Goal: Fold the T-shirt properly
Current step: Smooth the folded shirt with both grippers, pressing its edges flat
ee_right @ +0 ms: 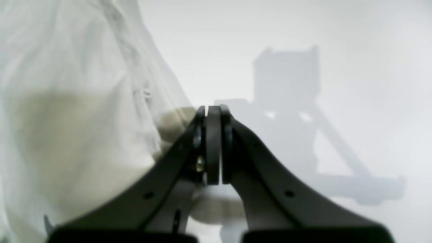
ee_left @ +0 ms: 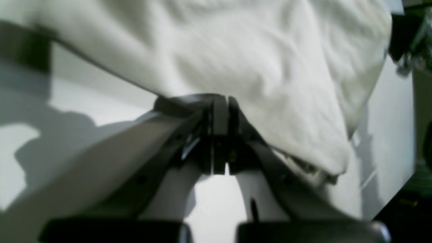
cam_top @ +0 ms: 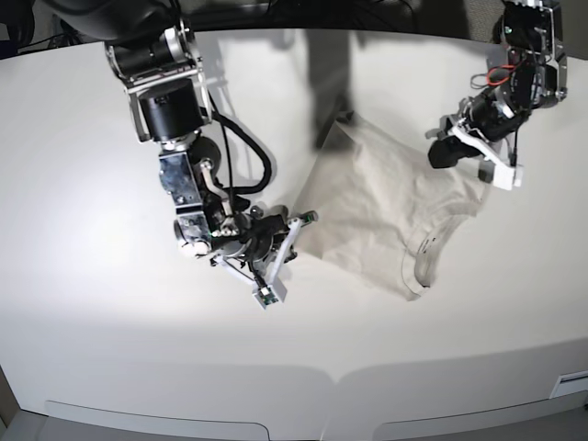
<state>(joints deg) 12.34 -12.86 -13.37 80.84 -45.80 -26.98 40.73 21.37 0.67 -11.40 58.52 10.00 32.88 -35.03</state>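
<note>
Beige cotton T-shirt (cam_top: 386, 216) is stretching lengthwise between both arms: the right hand (cam_top: 308, 218) is pinching its hem corner, the left hand (cam_top: 464, 163) its sleeve edge.

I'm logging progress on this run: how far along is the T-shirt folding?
Partly done, it seems. The T-shirt is held up between the grippers as a compact, angled shape, so some fold looks made, though its collar end is uneven. In hand: the right gripper and the left gripper each look shut on a T-shirt edge. Left: finishing and squaring the folds, then releasing.
</note>
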